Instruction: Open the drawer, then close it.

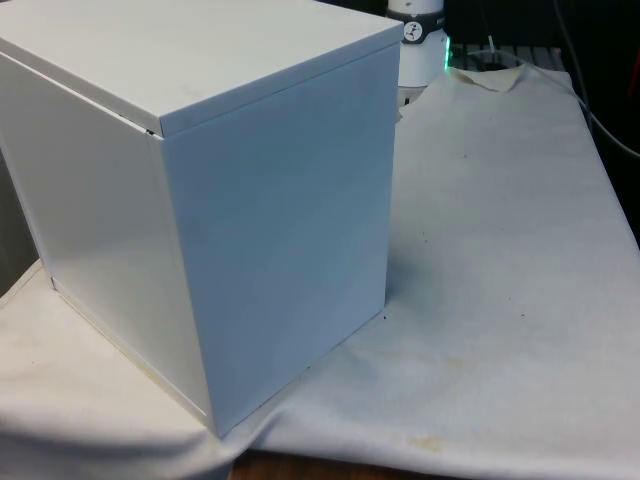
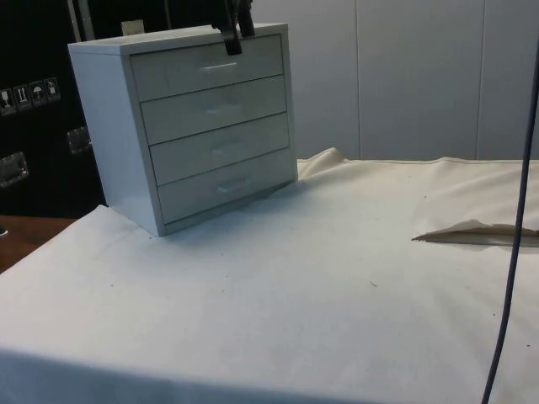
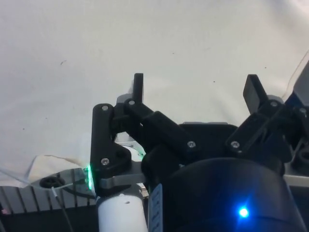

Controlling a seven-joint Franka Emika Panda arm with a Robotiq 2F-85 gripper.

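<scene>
The white chest of drawers [image 2: 198, 126] stands on the desk [image 2: 337, 278], which is covered by a white cloth [image 1: 500, 300], at the side view's left. In the side view its four drawers face the camera, stacked one above another, all shut flush with the front. In the front view the chest [image 1: 200, 200] presents plain back and side panels and takes up the front view's left. The black gripper [image 2: 233, 29] hangs at the top front edge of the chest, just above the top drawer [image 2: 206, 67] and its handle [image 2: 217, 66]. In the wrist view the jaws stand open, the two fingers [image 3: 138, 87] well apart, with bare cloth visible between them
</scene>
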